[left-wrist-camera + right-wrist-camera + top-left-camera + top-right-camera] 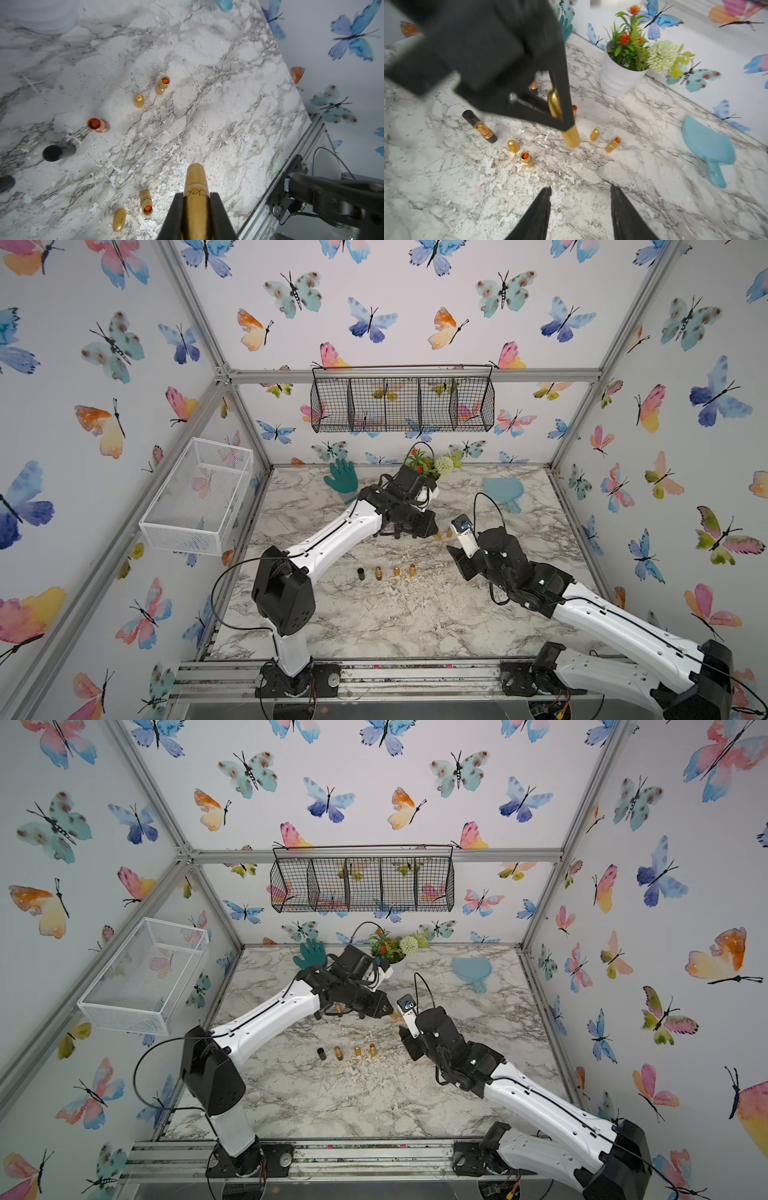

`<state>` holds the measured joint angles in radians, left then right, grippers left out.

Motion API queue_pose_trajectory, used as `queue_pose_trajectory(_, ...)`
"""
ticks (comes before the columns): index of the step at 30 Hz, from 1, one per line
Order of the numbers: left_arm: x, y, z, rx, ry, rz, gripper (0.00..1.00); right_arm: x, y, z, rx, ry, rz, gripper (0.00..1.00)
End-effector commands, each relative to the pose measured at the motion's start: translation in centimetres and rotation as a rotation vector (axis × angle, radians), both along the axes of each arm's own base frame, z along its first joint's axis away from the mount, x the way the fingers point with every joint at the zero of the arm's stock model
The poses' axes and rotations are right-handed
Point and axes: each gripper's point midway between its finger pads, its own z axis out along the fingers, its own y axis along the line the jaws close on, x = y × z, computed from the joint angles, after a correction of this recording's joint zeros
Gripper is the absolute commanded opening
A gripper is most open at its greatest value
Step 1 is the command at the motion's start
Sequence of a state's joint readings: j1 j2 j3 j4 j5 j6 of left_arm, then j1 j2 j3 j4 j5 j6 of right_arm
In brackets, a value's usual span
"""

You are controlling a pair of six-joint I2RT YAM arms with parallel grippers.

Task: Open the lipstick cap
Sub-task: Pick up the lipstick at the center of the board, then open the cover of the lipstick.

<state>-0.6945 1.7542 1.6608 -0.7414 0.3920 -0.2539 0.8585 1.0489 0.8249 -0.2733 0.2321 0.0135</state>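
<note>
Lipstick [195, 178], gold and capped, is clamped in the left gripper [196, 196], whose jaws are closed tight on its lower barrel. In both top views this grip sits near the middle of the frame, well above the marble table [374, 622]. The rounded end pokes out beyond the jaws, probably so the cap stays free to be pulled. The right gripper [580, 188] is just to the lower right in the top views. It faces the lipstick with its jaws parted and holds nothing, and it seems lined up to take the cap. On the table beneath lie a loose gold cap [594, 134] and an opened lipstick [612, 144], close to the held lipstick's tip.
</note>
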Motion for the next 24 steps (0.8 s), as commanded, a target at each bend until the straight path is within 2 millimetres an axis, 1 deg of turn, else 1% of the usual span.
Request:
queue_pose_trajectory(1,-2.3,1.8,0.5,-0.054,0.104,-0.048,0.0,-0.5,3.5,0.8,0.094,0.019,0.145,0.49)
queue_pose_trajectory(3,-2.6,2.9,1.0,-0.089,0.124,-0.045,0.0,-0.3,4.7,0.9,0.095,0.024,0.185,0.5)
queue_pose_trajectory(7,-3.3,4.3,1.7,-0.147,0.154,-0.053,0.0,-0.1,6.9,1.9,0.117,0.009,0.27,0.52)
queue_pose_trajectory(10,-3.7,4.9,2.2,-0.198,0.174,-0.062,0.0,0.4,8.0,1.6,0.101,0.026,0.298,0.52)
queue_pose_trajectory(16,-4.4,5.2,2.5,-0.243,0.203,-0.089,0.0,1.4,9.0,1.1,0.084,0.022,0.312,0.52)
queue_pose_trajectory(19,-4.5,5.2,2.6,-0.251,0.205,-0.097,0.0,1.8,9.2,0.4,0.077,0.03,0.318,0.5)
queue_pose_trajectory(21,-4.8,5.2,2.5,-0.26,0.221,-0.111,0.0,2.0,9.3,0.4,0.084,0.024,0.319,0.49)
queue_pose_trajectory(24,-4.7,5.3,1.9,-0.244,0.228,-0.106,0.0,2.2,9.5,0.6,0.092,0.014,0.321,0.44)
